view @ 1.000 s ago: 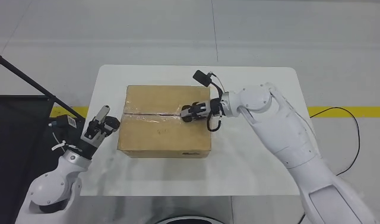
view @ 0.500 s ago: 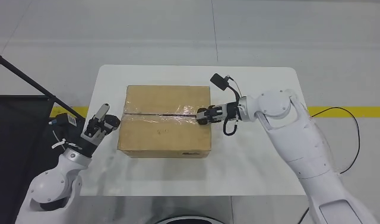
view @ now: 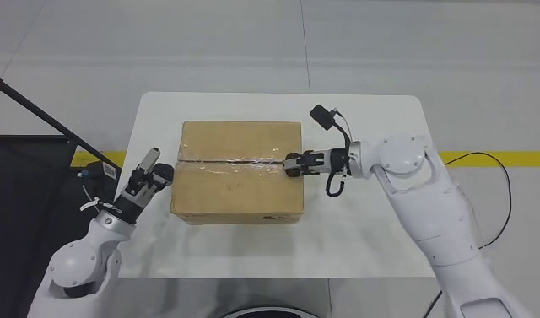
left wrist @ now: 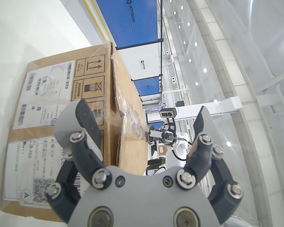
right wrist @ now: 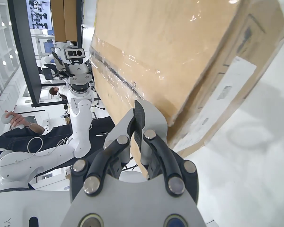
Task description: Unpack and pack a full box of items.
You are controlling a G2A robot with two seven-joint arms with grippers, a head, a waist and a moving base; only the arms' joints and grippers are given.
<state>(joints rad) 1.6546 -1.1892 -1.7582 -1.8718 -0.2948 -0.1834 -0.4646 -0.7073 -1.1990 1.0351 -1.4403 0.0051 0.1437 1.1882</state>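
**Operator:** Where is the box?

**Spotter:** Your box (view: 238,170) sits flat on the desk (view: 371,234), left of its middle and somewhat nearer the far edge than the near one. Its flaps are down. A strip of clear tape (view: 236,159) runs along the top seam from the end facing the left edge to the end facing the right edge.

**Operator:** And my right hand?

**Spotter:** Your right hand (view: 289,163) is at the box's right end, level with the top edge, right where the tape seam ends. Its fingers are pressed together, pad against pad. Your right wrist view has the right hand (right wrist: 138,109) in front of the box's (right wrist: 168,36) upper corner. I cannot tell whether the tips touch the cardboard.

**Operator:** The left one?

**Spotter:** Your left hand (view: 160,173) is just beside the box's left end, between it and the desk's left edge. It is spread wide and holds nothing. In your left wrist view the left hand (left wrist: 143,109) points along the box (left wrist: 127,95), with one finger in front of the shipping labels (left wrist: 49,81) on that end face.
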